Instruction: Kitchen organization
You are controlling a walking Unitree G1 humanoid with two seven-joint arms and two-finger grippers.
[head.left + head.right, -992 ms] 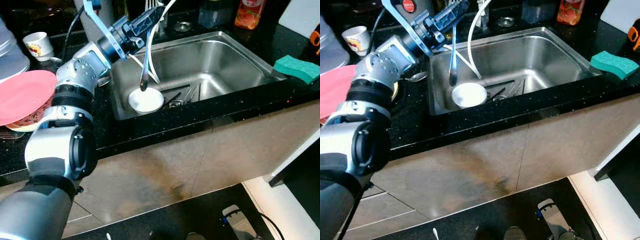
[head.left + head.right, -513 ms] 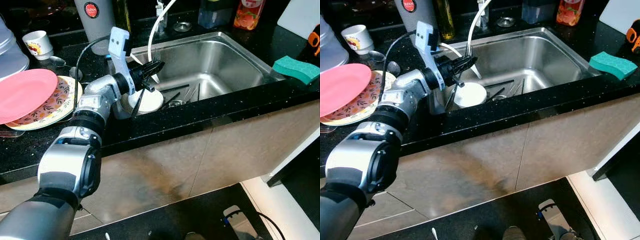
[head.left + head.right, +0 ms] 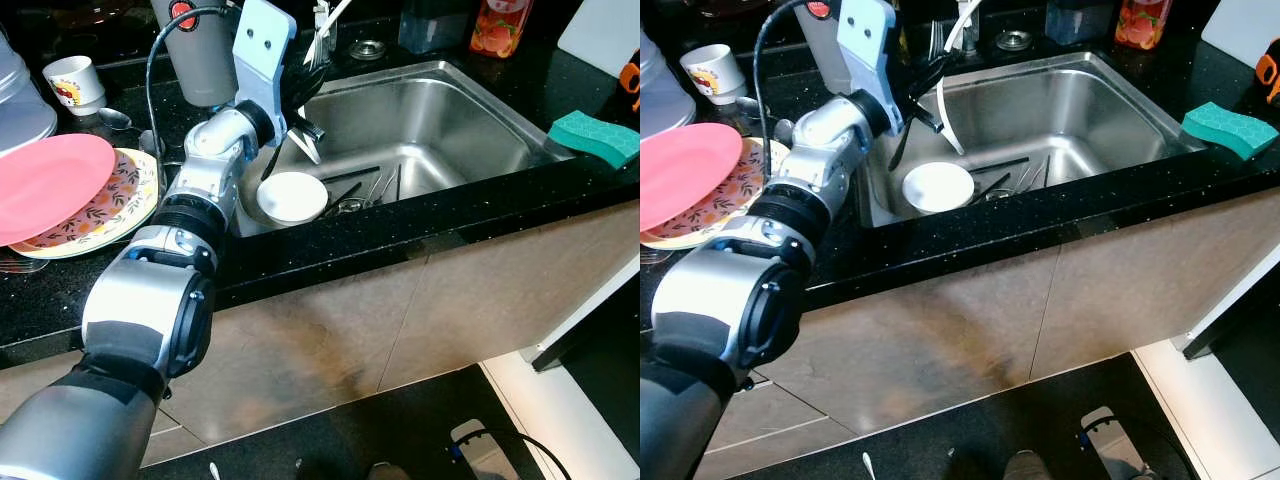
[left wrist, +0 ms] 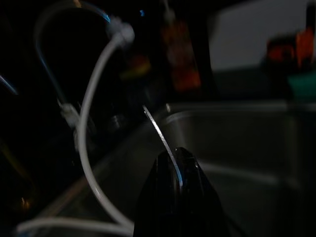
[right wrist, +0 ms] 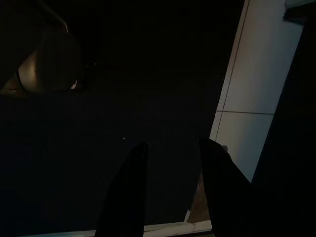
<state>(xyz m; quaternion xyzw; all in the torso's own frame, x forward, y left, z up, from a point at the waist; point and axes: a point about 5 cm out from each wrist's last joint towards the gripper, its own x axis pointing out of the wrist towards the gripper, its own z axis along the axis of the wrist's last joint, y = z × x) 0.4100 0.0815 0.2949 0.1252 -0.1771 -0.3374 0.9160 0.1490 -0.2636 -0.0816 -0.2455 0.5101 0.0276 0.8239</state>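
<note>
Left gripper (image 3: 300, 95) jaws pinching utensil (image 4: 160, 136) over sink (image 3: 480, 105), right jaws spread w/ nothing

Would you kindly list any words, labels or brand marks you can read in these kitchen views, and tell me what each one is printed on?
None can be read with confidence.
Grey tumbler: red round logo with white lettering, too small to read.
White cup: coloured print, blurred.
Orange-labelled bottle: label too blurred to read.
Left pincer, holding a piece of cutlery above the sink: no marking visible.
</note>
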